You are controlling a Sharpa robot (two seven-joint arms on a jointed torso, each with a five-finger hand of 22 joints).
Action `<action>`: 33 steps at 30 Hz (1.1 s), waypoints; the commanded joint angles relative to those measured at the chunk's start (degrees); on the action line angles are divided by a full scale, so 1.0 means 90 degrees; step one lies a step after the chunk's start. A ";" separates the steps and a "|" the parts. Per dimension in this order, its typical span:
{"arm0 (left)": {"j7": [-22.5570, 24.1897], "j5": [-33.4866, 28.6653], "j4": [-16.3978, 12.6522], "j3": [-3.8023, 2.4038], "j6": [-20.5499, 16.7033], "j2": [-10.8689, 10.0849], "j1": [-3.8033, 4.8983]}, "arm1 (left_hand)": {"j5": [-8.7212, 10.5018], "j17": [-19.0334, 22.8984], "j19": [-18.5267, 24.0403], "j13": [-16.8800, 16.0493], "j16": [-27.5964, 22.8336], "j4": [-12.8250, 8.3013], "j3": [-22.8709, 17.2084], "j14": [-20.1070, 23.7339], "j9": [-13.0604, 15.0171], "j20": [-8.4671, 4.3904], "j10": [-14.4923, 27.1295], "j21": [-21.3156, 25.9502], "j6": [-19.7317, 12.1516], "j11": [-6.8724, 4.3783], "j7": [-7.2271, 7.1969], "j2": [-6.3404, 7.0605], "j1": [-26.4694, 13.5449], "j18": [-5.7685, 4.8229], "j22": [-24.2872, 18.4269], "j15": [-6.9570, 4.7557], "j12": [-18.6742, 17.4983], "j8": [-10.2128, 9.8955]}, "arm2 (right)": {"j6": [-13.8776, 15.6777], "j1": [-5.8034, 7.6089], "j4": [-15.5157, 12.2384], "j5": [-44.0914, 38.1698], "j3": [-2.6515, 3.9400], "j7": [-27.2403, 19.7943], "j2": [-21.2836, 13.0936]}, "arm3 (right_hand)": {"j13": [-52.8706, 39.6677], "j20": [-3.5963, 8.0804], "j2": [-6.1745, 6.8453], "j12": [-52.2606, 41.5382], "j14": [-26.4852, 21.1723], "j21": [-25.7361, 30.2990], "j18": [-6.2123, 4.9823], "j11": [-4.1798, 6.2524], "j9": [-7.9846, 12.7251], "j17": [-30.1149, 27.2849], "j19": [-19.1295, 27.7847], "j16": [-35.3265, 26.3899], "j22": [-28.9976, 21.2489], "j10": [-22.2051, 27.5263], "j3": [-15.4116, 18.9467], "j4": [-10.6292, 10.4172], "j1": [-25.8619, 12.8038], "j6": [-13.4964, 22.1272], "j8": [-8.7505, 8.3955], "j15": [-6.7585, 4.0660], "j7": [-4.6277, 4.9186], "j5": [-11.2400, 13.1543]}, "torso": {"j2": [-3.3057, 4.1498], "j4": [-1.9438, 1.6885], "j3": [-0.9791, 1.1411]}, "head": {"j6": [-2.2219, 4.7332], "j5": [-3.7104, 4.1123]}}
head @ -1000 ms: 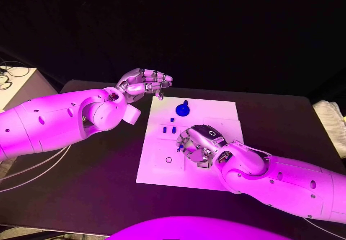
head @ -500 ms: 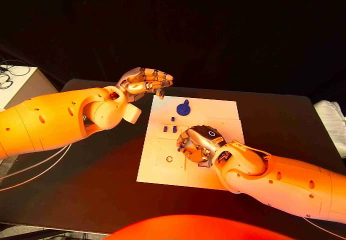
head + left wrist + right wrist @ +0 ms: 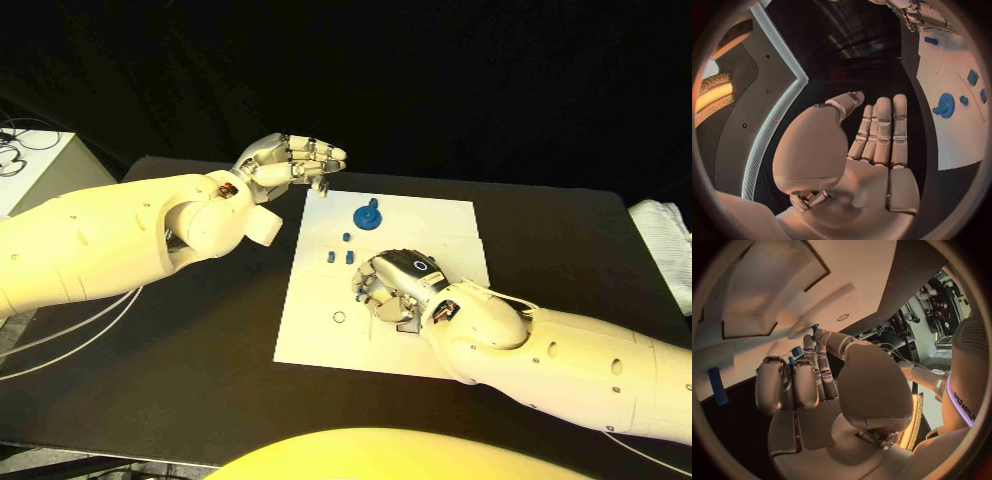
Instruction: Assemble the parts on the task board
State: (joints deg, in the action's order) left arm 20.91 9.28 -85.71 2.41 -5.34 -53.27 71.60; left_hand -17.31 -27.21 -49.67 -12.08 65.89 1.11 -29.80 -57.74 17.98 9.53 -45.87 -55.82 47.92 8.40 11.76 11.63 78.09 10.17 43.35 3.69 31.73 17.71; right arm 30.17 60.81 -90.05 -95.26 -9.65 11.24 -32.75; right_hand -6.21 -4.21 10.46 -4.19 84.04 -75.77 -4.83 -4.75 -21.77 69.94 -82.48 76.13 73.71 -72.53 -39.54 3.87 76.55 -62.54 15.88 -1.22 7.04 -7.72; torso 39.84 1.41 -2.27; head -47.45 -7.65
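Your right silver hand [image 3: 398, 287] is palm-down on the middle of the white rectangular task board [image 3: 317, 320], fingers curled; can't tell if it holds a part. Your left silver hand [image 3: 293, 160] hovers curled and empty off the far-left corner, near the round blue knobbed part [image 3: 368, 216] on the board.

right robot hand [image 3: 392, 288] edged slightly nearer on task board [image 3: 320, 310]
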 commanded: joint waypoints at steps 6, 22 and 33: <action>0.0017 -0.0043 -0.0032 -0.0006 0.0075 -0.0004 0.0004 | -0.0021 0.0011 -0.0042 0.0006 -0.0004 -0.0037 0.0005 0.0035 0.0008 -0.0016 0.0054 0.0035 -0.0041 -0.0009 -0.0018 -0.0032 0.0015 0.0046 -0.0006 0.0028 0.0036 0.0025 | -0.0412 -0.0031 0.0033 -0.0229 -0.0040 0.0043 0.0054 | -0.0047 -0.0016 -0.0083 0.0036 0.0236 0.0040 0.0105 0.0156 -0.0036 -0.0050 -0.0004 -0.0037 -0.0048 -0.0149 0.0004 -0.0026 -0.0059 0.0026 0.0013 -0.0015 0.0037 -0.0067 | 0.0000 0.0001 -0.0001 | -0.0022 -0.0005; -0.0006 -0.0043 -0.0021 -0.0006 0.0090 -0.0019 0.0004 | -0.0022 0.0018 -0.0050 0.0018 -0.0004 -0.0030 0.0010 0.0040 0.0009 -0.0013 0.0069 0.0047 -0.0046 -0.0006 -0.0015 -0.0036 0.0009 0.0045 -0.0015 0.0032 0.0037 0.0035 | -0.0286 -0.0032 -0.0030 -0.0190 -0.0057 -0.0155 -0.0023 | 0.0067 -0.0146 0.0174 0.0085 0.0179 0.0528 -0.0008 -0.0018 -0.0050 -0.0200 0.0298 -0.0087 -0.0520 0.0482 0.0157 -0.0101 -0.0346 0.0369 -0.0185 0.0137 0.0160 -0.0209 | -0.0013 0.0006 0.0002 | -0.0027 -0.0008; -0.0032 -0.0043 0.0000 -0.0006 0.0106 -0.0019 0.0004 | -0.0021 0.0020 -0.0052 0.0022 -0.0004 -0.0027 0.0011 0.0041 0.0009 -0.0012 0.0074 0.0052 -0.0048 -0.0005 -0.0015 -0.0038 0.0007 0.0045 -0.0019 0.0033 0.0037 0.0038 | 0.0154 -0.0032 -0.0059 -0.0085 -0.0063 -0.0199 -0.0068 | 0.0252 -0.0379 0.0316 -0.0059 -0.0721 0.2195 -0.0373 -0.0266 0.0040 -0.1723 0.1416 -0.1035 -0.2070 0.1775 0.0503 -0.0077 -0.0251 0.0870 -0.0493 0.0372 0.0357 -0.0186 | -0.0007 0.0005 0.0004 | 0.0001 0.0005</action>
State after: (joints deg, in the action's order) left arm 20.54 9.25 -85.67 2.41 -5.25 -53.49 71.60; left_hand -17.31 -27.10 -49.67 -11.97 65.89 1.11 -29.80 -57.53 17.96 9.52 -45.45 -55.59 47.92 8.40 11.76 11.63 78.09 10.17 43.27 3.90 31.73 17.71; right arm 29.80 60.55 -90.42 -96.33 -10.22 10.38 -33.32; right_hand -3.97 -7.56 13.30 -4.58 77.82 -56.51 -7.50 -7.12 -21.44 54.80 -70.06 67.07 55.52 -57.01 -35.11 3.15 73.91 -54.93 11.50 2.05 10.31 -9.74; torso 39.75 1.46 -2.23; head -47.49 -7.64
